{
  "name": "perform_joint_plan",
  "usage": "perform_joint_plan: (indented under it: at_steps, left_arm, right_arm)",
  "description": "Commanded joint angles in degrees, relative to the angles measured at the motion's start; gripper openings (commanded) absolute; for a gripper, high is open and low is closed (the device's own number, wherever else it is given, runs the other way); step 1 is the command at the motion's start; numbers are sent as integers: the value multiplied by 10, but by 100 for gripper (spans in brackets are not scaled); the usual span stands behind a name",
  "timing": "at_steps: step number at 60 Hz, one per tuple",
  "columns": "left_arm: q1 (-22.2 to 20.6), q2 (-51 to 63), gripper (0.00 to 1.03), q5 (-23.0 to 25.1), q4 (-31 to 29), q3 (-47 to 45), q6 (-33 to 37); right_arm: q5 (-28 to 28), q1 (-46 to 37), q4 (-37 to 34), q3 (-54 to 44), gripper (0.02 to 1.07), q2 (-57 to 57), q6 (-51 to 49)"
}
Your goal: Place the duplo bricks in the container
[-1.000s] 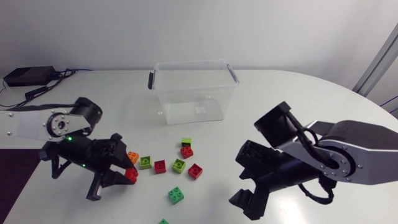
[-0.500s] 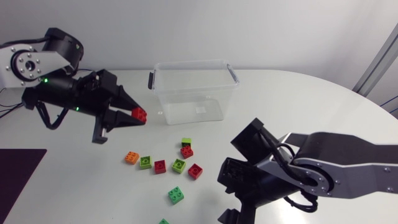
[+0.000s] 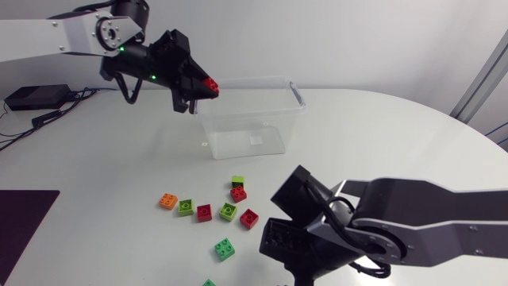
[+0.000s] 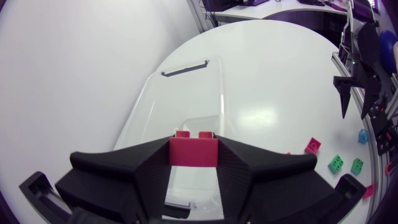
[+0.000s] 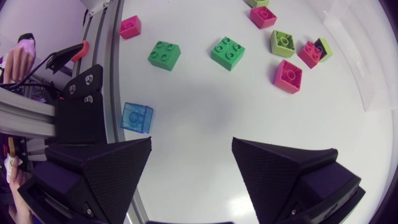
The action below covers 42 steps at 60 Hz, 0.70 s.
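Observation:
My left gripper [image 3: 203, 86] is shut on a red duplo brick [image 3: 211, 83] and hangs over the left rim of the clear plastic container [image 3: 252, 137]. The left wrist view shows the red brick [image 4: 193, 151] pinched between the black fingers, with the open container [image 4: 186, 99] below and ahead. Several loose bricks, red [image 3: 249, 218], green [image 3: 225, 249] and orange [image 3: 167, 201], lie on the table in front of the container. My right gripper [image 5: 192, 144] is open over bare table, with a green brick [image 5: 227, 52] and a red brick [image 5: 288, 76] ahead of it.
My right arm [image 3: 333, 230] fills the lower right of the table, and its fingers are cut off in the head view. A blue brick [image 5: 137, 117] lies by the table edge beside the right gripper. The container has black handles [image 3: 192, 102].
My left arm has lifted the red brick from the table and carried it up and right to the container's rim. My right arm has moved left and lower, toward the loose bricks.

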Motion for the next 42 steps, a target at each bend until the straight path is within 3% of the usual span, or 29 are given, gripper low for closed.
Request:
perform_joint_plan:
  at_steps: [1,5,7,10,16,29,42]
  left_arm:
    - [-4,50,32,7,2,45,-12]
    - [-5,86,39,7,2,79,-17]
    - [-6,97,49,7,2,89,-20]
    - [-7,111,77,6,2,100,-23]
    - [-6,119,98,6,2,105,-25]
    - [3,79,99,7,1,63,-26]
    - [19,-41,99,23,3,-55,-17]
  right_arm:
    - [2,4,0,12,96,20,-7]
    - [0,6,0,13,96,37,-9]
    - [0,8,3,13,96,42,-9]
    - [-1,12,6,13,96,50,-9]
    - [-4,15,7,16,96,58,-9]
    - [-7,30,11,20,96,77,-14]
    - [-5,42,6,29,96,91,-23]
